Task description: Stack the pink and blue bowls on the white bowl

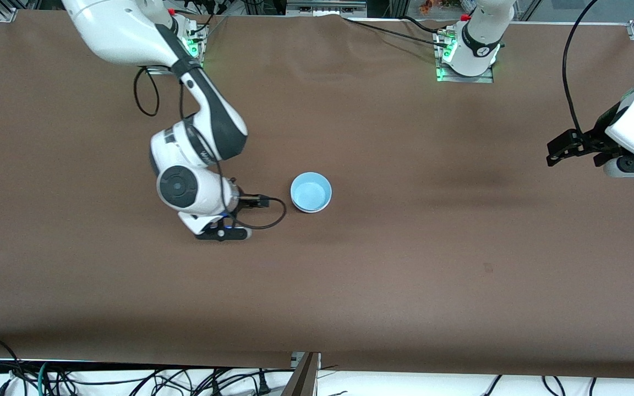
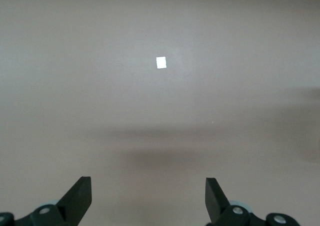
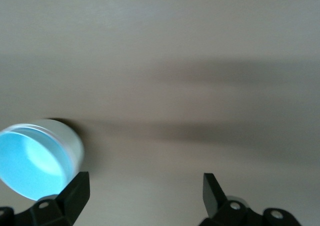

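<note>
A light blue bowl (image 1: 311,192) sits upright near the middle of the brown table (image 1: 405,275). It also shows in the right wrist view (image 3: 32,163), where its outer wall looks pale whitish. No separate pink bowl or white bowl is in view. My right gripper (image 1: 223,234) is open and empty over bare table beside the blue bowl, toward the right arm's end; its fingertips (image 3: 145,183) are apart from the bowl. My left gripper (image 1: 556,154) is open and empty (image 2: 148,186), waiting over the table at the left arm's end.
A small white square patch (image 2: 161,62) lies on the table under the left wrist camera. Cables hang below the table's edge (image 1: 306,363) nearest the front camera. The arm bases stand along the other long edge.
</note>
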`<move>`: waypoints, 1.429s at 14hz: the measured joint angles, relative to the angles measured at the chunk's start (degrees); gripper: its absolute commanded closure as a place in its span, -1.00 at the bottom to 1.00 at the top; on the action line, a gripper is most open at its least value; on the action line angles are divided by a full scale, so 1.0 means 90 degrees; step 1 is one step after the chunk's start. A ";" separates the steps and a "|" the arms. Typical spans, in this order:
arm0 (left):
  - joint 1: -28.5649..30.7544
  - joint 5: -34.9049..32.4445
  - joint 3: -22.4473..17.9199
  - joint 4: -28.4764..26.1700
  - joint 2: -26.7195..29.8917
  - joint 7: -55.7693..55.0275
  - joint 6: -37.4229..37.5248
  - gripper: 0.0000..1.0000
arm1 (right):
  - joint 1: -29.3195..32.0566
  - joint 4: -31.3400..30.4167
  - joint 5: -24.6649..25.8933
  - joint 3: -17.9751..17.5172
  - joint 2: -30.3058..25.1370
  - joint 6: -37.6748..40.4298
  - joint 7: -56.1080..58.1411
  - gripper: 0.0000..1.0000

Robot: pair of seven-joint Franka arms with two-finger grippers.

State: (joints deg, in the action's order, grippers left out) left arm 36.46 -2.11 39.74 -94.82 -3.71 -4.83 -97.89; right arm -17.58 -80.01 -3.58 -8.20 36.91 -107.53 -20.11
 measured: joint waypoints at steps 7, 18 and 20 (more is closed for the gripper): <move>-0.0178 0.0005 -0.0019 0.0472 -0.0659 0.0000 -0.0046 -1.00 | 0.0421 0.0075 0.0631 0.0453 -0.1260 0.1151 0.1308 -1.00; -0.0178 -0.0313 -0.0098 0.1005 -0.1229 0.0004 -0.0082 -1.00 | 0.1530 -0.0033 0.0686 0.0707 -0.3256 0.2494 0.1661 -1.00; -0.0178 -0.0469 -0.0098 0.1037 -0.1296 0.0004 -0.0082 -1.00 | 0.1646 -0.0049 0.0697 0.0764 -0.3256 0.2776 0.1872 -1.00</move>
State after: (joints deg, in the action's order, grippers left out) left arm 34.86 -6.34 38.86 -85.49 -15.37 -4.79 -98.63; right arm -2.76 -80.45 2.69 -1.32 7.60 -82.54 -3.27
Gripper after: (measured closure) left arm 0.000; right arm 0.000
